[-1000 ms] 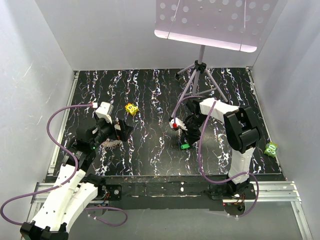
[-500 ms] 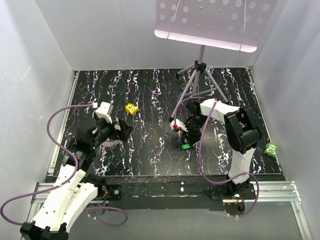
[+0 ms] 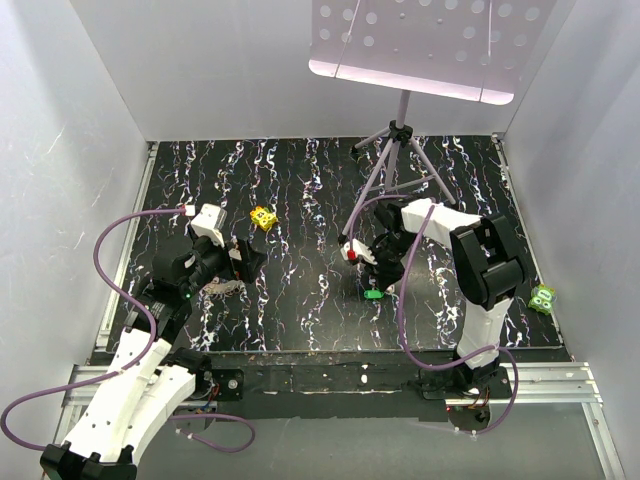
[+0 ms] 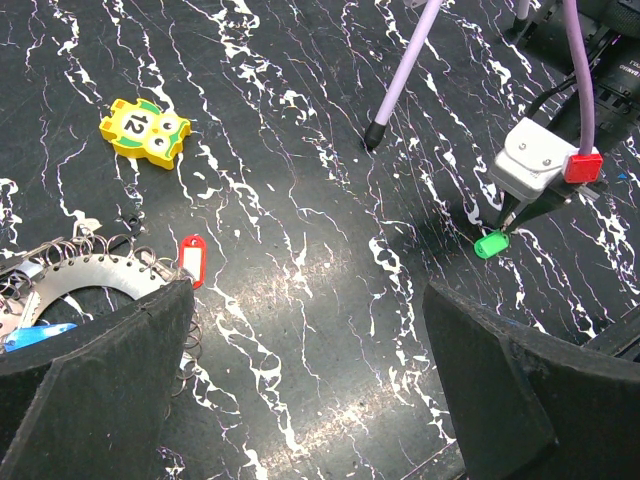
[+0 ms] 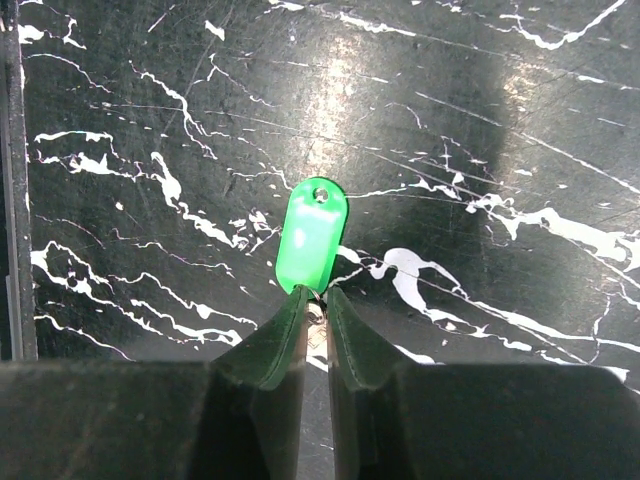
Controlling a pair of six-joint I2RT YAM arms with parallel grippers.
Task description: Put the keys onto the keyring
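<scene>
Pinching the green key by its near end with our right gripper closed on it, we see its long axis running straight up the frame from the fingertips, while the keyring lies lower left under our wide-open left gripper, well apart.

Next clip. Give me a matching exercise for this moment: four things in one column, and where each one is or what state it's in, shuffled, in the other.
Things:
1. green key
2. red key
3. yellow block
4. left tool

Places or states:
a. open, holding nothing
b. lying beside the keyring
c. pinched at one end by the right tool
d. lying alone, marked 20

Pairs: 1-c, 2-b, 3-d, 4-a
</scene>
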